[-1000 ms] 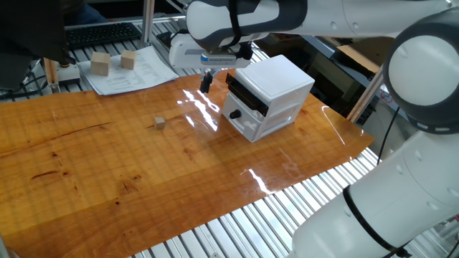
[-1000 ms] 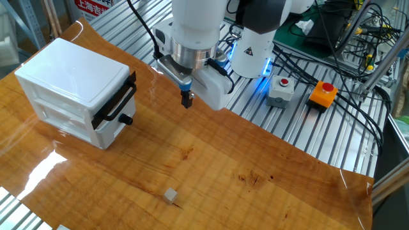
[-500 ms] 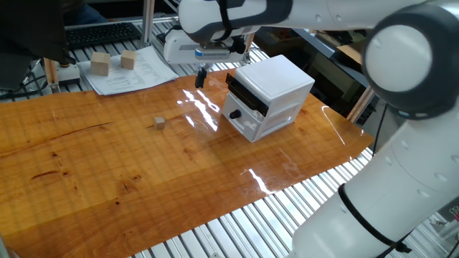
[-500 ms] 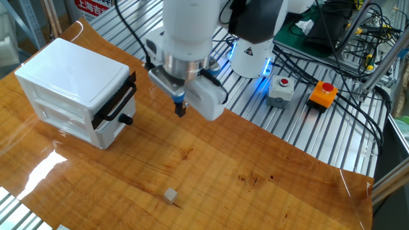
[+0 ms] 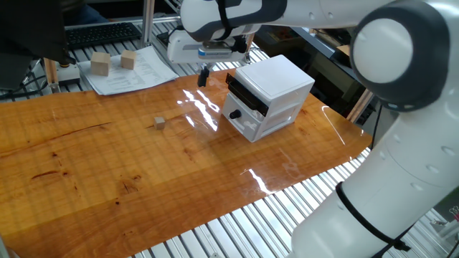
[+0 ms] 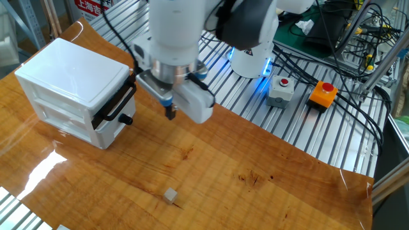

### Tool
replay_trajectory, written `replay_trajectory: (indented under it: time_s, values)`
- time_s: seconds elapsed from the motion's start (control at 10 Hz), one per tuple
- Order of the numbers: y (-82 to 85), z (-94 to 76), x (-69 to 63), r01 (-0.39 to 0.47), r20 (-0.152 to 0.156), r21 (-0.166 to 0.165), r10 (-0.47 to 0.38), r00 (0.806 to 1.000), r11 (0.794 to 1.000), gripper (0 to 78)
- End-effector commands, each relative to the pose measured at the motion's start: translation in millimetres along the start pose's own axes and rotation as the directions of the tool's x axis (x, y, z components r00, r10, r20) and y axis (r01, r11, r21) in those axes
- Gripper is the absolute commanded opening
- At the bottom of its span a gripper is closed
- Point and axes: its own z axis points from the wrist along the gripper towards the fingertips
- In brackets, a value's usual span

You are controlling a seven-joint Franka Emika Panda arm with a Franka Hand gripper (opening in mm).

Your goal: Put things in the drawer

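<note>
The tiny tan cube [image 5: 159, 123] lies alone on the wooden tabletop, well to the left of the white cabinet [image 5: 276, 82]. In the other fixed view the cube [image 6: 170, 195] sits near the bottom edge. The upper black-fronted drawer [image 5: 248, 94] looks pushed in, and its black handle [image 6: 117, 104] juts from the front. My gripper [image 5: 203, 77] hangs above the table just left of the cabinet's front, fingers together and holding nothing. Seen from the other side, the gripper [image 6: 170, 114] is right of the drawer handle and far above the cube.
Below the black drawer is a white drawer with a round black knob [image 5: 234, 114]. Two larger wooden blocks [image 5: 100, 64] [image 5: 128, 59] rest on papers at the back left. A button box [image 6: 280, 89] and an orange unit [image 6: 323, 92] stand on the slatted metal bench beyond the board.
The gripper has moved sideways toward the cabinet's front and sunk a little. Cube and cabinet have not moved.
</note>
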Motion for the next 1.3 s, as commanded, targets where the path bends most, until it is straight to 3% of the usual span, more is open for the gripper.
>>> replay_trajectory:
  time_s: [0.1, 0.8, 1.2, 1.3]
  values:
    - [-15.4, 8.6, -10.2, 0.035, 0.005, -0.001, -0.035, 0.999, 0.999, 0.0]
    - [-19.3, 9.9, -10.5, 0.02, 0.01, -0.004, -0.02, 1.0, 1.0, 0.0]
    - [-19.3, 9.9, -10.5, -0.051, 0.005, -0.004, 0.051, 0.999, 0.999, 0.0]
    - [-19.3, 9.9, -10.5, -0.053, -0.012, -0.011, 0.053, 0.999, 0.999, 0.0]
